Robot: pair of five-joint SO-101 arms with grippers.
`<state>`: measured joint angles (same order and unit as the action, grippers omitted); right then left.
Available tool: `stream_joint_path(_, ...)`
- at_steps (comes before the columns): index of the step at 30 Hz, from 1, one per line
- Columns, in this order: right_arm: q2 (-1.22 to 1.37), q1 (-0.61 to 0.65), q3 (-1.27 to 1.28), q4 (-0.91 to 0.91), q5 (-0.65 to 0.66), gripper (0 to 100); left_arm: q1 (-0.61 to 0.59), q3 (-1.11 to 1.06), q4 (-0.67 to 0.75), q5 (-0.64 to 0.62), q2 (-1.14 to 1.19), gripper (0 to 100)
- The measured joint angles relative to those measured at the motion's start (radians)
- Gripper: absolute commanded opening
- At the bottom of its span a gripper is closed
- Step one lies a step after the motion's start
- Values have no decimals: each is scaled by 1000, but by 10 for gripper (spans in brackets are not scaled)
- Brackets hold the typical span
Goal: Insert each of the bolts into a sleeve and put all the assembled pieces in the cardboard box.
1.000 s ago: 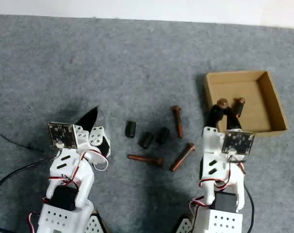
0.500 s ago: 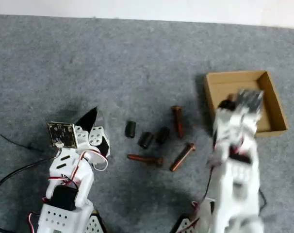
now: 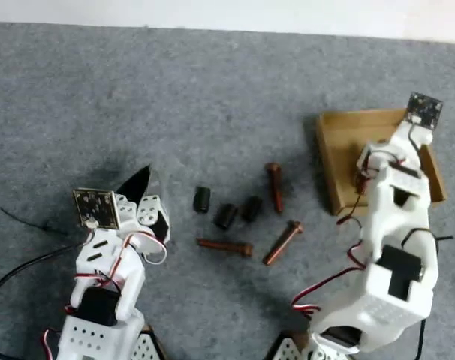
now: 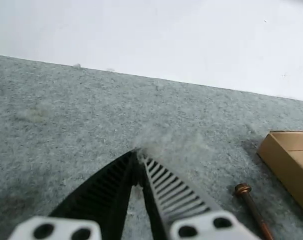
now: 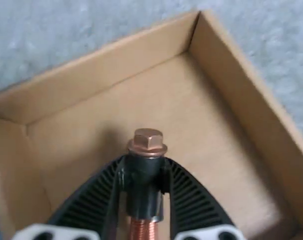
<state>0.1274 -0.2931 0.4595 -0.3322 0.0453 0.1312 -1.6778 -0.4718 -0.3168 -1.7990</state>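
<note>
My right gripper (image 5: 141, 167) is shut on an assembled piece, a copper bolt (image 5: 147, 142) pushed through a black sleeve (image 5: 141, 176). It holds the piece above the floor of the cardboard box (image 5: 201, 115). From above, the right arm (image 3: 393, 187) stretches over the box (image 3: 338, 154) and covers its own gripper. Three loose black sleeves (image 3: 227, 216) lie mid-table beside three bare bolts (image 3: 275, 186), (image 3: 224, 245), (image 3: 282, 242). My left gripper (image 3: 147, 172) sits shut and empty over the carpet at the left; its fingertips (image 4: 138, 156) touch.
Grey carpet covers the table. A white wall runs along the far edge. One bolt (image 4: 251, 207) and a corner of the box (image 4: 289, 155) lie off to the side of the left gripper. A black cable (image 3: 25, 223) trails at the far left.
The right arm has moved further in over the box and lower, carrying the bolt-and-sleeve piece. The left arm and the loose parts have stayed put.
</note>
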Motion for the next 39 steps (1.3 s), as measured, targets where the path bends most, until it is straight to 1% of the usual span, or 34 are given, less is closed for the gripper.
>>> stream_joint_path(2, 2, 18, -3, -26, 0, 31, 0, 0, 0, 0, 0, 7)
stream_joint_path(6, 2, 55, -3, -74, 0, 140, 0, 0, 0, 0, 0, 7)
stream_joint_path(8, 0, 68, -5, -95, 0, 175, 0, 0, 0, 0, 0, 7)
stream_joint_path(16, -8, 75, -17, -161, 0, 177, 0, 0, 0, 2, 0, 8)
stream_joint_path(19, -75, 89, -17, -206, 0, 177, 0, 0, 0, 2, 0, 8)
stream_joint_path(22, -189, 129, 5, -262, 0, 177, 0, 0, 0, 2, 0, 8)
stream_joint_path(26, -364, 227, 115, -308, 0, 177, 0, 0, 0, 2, 0, 8)
stream_joint_path(32, -611, 417, 344, -315, 0, 177, 0, 0, 0, 2, 0, 8)
stream_joint_path(36, -717, 543, 443, -315, 0, 177, 0, 0, 0, 2, 0, 7)
stream_joint_path(39, -755, 628, 485, -315, -52, 177, 0, 0, 0, 2, 0, 8)
